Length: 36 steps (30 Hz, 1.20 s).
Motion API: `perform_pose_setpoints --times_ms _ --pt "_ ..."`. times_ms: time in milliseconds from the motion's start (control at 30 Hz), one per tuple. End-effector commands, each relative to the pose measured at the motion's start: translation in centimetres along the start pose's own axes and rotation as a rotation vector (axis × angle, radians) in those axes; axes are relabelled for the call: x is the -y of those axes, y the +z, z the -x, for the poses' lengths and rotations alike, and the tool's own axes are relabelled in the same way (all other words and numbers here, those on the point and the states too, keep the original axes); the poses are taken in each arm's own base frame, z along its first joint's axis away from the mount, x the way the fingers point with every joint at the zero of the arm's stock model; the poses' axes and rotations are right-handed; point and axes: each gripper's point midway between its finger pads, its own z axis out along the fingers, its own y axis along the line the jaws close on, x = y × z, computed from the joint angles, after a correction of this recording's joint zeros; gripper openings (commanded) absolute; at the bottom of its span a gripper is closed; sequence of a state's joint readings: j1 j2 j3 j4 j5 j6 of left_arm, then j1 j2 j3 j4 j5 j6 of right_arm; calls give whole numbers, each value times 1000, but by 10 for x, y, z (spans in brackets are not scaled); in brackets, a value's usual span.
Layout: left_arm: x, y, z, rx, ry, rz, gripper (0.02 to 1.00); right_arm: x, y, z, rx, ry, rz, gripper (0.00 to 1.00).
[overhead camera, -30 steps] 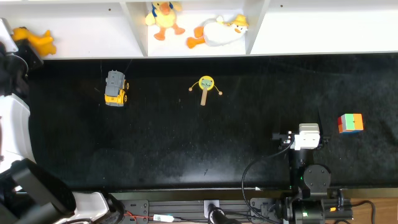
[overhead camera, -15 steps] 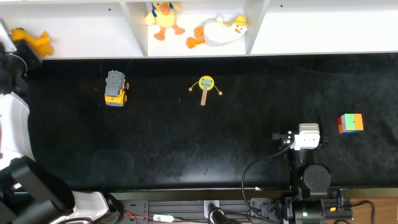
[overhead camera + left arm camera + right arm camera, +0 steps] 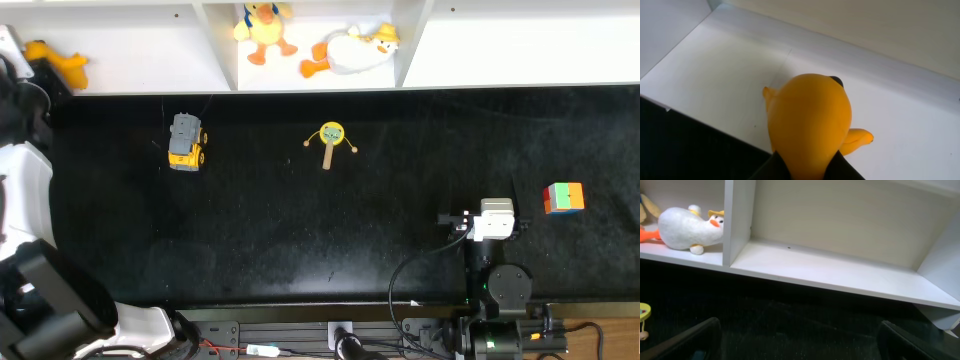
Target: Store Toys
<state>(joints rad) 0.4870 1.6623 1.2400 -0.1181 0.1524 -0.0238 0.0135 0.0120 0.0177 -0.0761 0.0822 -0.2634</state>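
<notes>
Your L gripper (image 3: 809, 166) is clamped on the orange duck (image 3: 810, 120), fingers pressed to both sides of its body. The duck is over the white floor of the shelf's (image 3: 500, 50) left bay, near the front edge; can't tell if it touches the floor. In the top view it shows at the far left, w/ the L arm beside it.

Your R gripper (image 3: 800, 347) sits high over the black mat (image 3: 300, 230) on the right side, fingers wide apart, nothing between them, facing the right bay.

On the mat: truck (image 3: 185, 141) at left, rattle (image 3: 331, 138) near centre, cube (image 3: 563, 197) at right, all well apart. In the middle bay: yellow duck (image 3: 264, 28) just beside white duck (image 3: 352, 48).
</notes>
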Motion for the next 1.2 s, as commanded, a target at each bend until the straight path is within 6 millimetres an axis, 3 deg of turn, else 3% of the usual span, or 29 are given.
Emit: perform_pose_setpoints --times_ms 33,333,400,467,533,600,633,1200 --pt "9 12 2 4 -1 -20 156 0 0 -4 -2 -3 -5 993" --pt "13 17 3 17 -13 -28 187 0 0 -4 -2 -3 -5 996" --pt "13 17 4 23 -12 -29 268 0 0 -4 -2 -3 -6 996" --pt "13 17 6 28 -11 -29 391 0 0 -4 -2 -3 -5 993" --pt "13 17 7 31 -11 -30 586 1 0 -4 -2 -3 -6 996" --pt "13 17 6 31 -11 -29 930 0 0 -4 -2 -3 -5 993" --pt "13 17 6 31 -11 -29 998 0 0 -4 -2 -3 -5 996" --pt "15 17 6 27 -11 -40 998 0 0 -4 -2 -3 -5 996"
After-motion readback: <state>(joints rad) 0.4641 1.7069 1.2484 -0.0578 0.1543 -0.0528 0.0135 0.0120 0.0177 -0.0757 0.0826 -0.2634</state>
